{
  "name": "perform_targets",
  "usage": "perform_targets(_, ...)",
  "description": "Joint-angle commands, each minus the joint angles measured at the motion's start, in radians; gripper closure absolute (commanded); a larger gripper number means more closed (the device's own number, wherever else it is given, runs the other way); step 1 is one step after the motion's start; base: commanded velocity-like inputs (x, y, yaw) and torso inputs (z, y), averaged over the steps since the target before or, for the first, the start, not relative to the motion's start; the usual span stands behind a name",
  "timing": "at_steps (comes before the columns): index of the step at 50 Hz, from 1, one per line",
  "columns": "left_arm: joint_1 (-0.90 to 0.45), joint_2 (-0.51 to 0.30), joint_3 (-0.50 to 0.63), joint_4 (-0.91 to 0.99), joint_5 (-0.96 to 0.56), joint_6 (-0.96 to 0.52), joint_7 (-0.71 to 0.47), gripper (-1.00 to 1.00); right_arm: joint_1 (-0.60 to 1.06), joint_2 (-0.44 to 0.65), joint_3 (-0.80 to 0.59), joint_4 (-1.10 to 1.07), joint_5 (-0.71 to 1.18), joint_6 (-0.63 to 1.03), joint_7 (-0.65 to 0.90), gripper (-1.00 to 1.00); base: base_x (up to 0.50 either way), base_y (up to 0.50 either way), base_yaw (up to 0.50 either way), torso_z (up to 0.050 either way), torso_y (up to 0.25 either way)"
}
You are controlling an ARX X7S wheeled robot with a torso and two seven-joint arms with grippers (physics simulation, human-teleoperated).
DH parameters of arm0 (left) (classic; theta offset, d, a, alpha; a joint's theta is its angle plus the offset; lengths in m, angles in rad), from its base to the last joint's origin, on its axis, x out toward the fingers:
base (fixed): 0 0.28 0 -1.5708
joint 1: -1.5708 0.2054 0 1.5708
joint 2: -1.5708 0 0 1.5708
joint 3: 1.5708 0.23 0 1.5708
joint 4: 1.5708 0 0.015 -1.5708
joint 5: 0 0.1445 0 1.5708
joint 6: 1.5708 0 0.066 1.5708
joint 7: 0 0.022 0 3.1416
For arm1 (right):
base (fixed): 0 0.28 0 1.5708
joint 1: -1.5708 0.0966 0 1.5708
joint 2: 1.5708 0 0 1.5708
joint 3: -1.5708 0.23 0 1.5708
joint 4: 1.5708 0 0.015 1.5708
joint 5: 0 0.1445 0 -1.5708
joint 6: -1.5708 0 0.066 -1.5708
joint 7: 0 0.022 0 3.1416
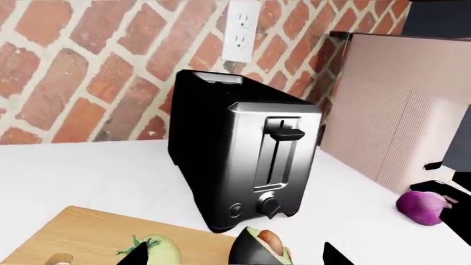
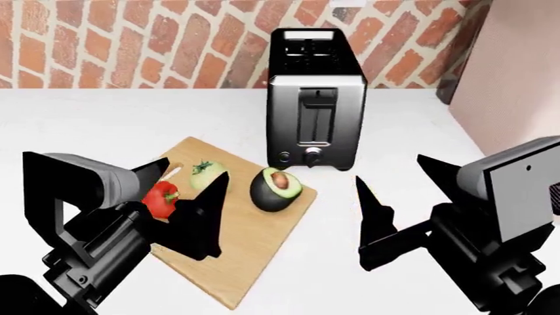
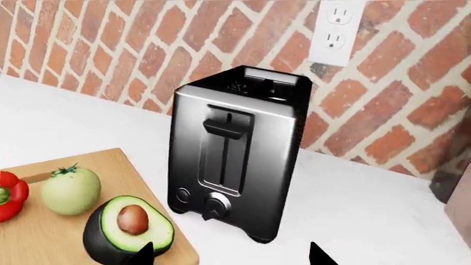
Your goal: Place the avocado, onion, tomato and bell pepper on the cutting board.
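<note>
Status: three of four are on the cutting board (image 2: 262, 246). The avocado (image 2: 275, 189) sits cut face up at the board's corner nearest the toaster (image 2: 315, 98), the tomato (image 2: 206, 174) is just beside it at its 9 o'clock, and the bell pepper (image 2: 161, 198) is at about 8 o'clock from the tomato, partly hidden behind the left hand (image 2: 188, 213).

The onion (image 1: 423, 207) is the one left. It shows only in the left wrist view, lying on the white counter (image 2: 105, 125) off the board, on the far side of the toaster from the board and close to the tall pinkish panel (image 1: 397, 110). It is not visible in the head view, probably hidden behind the right arm or out of frame, so I can't give it a clock bearing there.

Left hand: fingers apart, nothing between them, hovering over the board's 9 o'clock side. Right hand (image 2: 398, 210): fingers apart, empty, over bare counter at roughly 3 o'clock from the avocado.

Step in hand, as I read it: onion pickup not yet begun. The right hand looks like the better candidate, being on that side. The next move calls for swinging it past the toaster toward the panel, closing on the onion without clipping either, then carrying it to the free part of the board, around 6 o'clock from the avocado.
</note>
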Motion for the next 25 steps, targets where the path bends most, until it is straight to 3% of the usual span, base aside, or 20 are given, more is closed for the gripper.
perform_targets(1, -0.014, -0.008, 0.008, 0.010, -0.021, -0.004, -0.015, -1.00, -0.013, 0.013, 0.009, -0.014, 0.005, -0.010, -0.002, -1.00, 0.00, -0.50, 0.00, 0.000, 0.000)
perform_targets(25, -0.008, 0.012, 0.027, -0.003, 0.009, 0.003, 0.005, -1.00, -0.003, 0.005, -0.005, -0.007, -0.008, 0.004, -0.007, -1.00, 0.00, -0.50, 0.00, 0.000, 0.000)
